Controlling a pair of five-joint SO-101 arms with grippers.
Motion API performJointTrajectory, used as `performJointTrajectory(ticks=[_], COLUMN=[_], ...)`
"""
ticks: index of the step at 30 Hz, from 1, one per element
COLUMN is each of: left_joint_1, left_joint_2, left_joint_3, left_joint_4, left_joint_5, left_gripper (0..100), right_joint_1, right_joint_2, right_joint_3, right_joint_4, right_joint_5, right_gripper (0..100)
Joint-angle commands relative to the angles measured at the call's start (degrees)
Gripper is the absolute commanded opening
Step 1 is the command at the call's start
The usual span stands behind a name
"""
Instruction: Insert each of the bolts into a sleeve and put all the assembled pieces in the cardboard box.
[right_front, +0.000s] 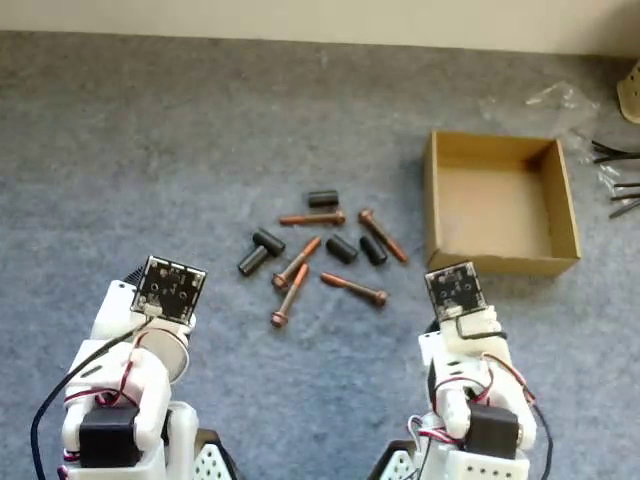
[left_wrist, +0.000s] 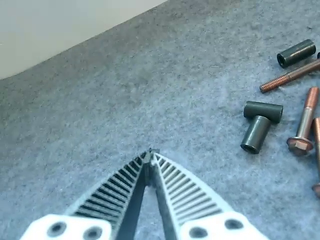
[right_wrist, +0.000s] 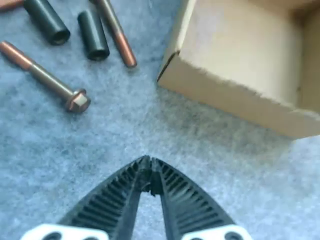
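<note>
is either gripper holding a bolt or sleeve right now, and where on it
Nothing is held: the left gripper and right gripper are both shut and empty.

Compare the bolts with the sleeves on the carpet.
Bolts are copper-coloured; sleeves are black. Bolts are long and thin; sleeves are shorter and thicker. Bolts have a flanged hex head on a solid shaft; sleeves are hollow tubes. Both lie loose on the grey carpet, unassembled, outside the cardboard box.
</note>
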Motion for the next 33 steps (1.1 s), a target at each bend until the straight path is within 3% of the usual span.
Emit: performJointTrajectory(ticks=[1,12,18,23,29,33], left_joint_1=[-0.5,-0.5,0.6,4.5,8.1,7.9], left_joint_2=[4.1,36.2,47.7,52.6,53.3,53.3], left_joint_3=[-3.6,-26.8,-29.2,-28.7,-19.7,-15.0], left_joint_4=[-0.4,1.8,-0.8,-4.7,-14.1,-19.9], left_joint_5=[0.4,0.6,4.2,10.7,11.1,11.1], left_gripper=[1,1,1,1,1,1], right_joint_1=[0.7,1.0,1.0,0.7,0.6,-3.2], right_joint_2=[0.4,0.5,3.0,22.8,45.3,57.1], right_joint_3=[-7.3,-12.4,-17.8,-27.8,-41.6,-47.1], right_joint_4=[2.8,3.7,3.6,3.4,3.6,3.6], right_joint_5=[1.4,1.3,1.3,-1.5,-4.9,-5.6], right_gripper=[0.9,0.9,1.0,1.0,1.0,1.0])
